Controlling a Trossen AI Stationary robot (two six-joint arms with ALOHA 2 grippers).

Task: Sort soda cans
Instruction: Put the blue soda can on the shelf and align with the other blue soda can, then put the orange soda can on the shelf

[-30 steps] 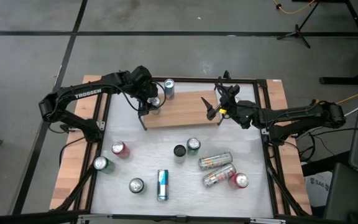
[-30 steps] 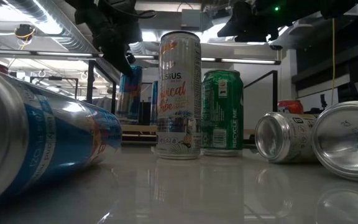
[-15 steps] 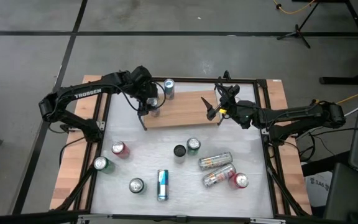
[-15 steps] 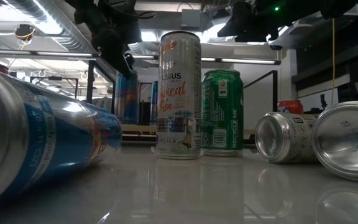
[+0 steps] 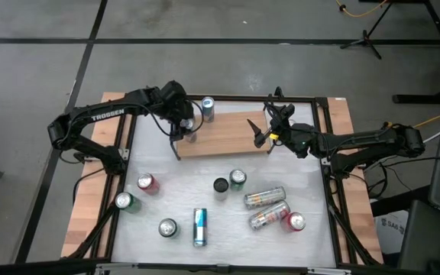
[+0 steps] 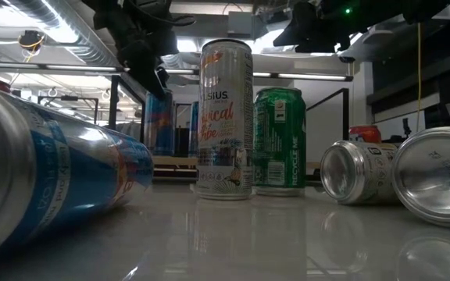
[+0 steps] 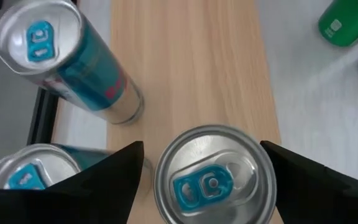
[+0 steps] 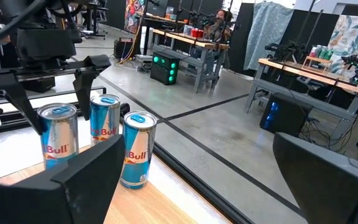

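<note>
While the left gripper (image 5: 183, 131) hangs over the left end of the wooden board (image 5: 228, 131), its jaws stand spread, one finger on each side of an upright blue-and-silver can (image 7: 211, 175) and clear of its wall in the left wrist view. That can stands on the board, its silver top and blue tab facing up between the fingers. Two more blue-and-silver cans stand close by: one (image 7: 64, 59) on the board's edge just beyond it, another (image 7: 33, 168) beside it at the far edge. In the right wrist view the three stand as a tight group (image 8: 98, 143) with the left arm above them.

The right gripper (image 5: 264, 134) waits above the board's right end, its jaws wide apart and holding nothing, well apart from the three cans.

On the white tabletop (image 5: 312, 191) nearer the front lie the rest: an upright red can (image 5: 147, 183), a green can (image 5: 124, 201), a silver-topped can (image 5: 167, 228), a blue can lying on its side (image 5: 199, 227), a black-topped can (image 5: 220, 185), another green can (image 5: 237, 179), two silver cans on their sides (image 5: 266, 207) and a red can (image 5: 295, 221) beside them.
</note>
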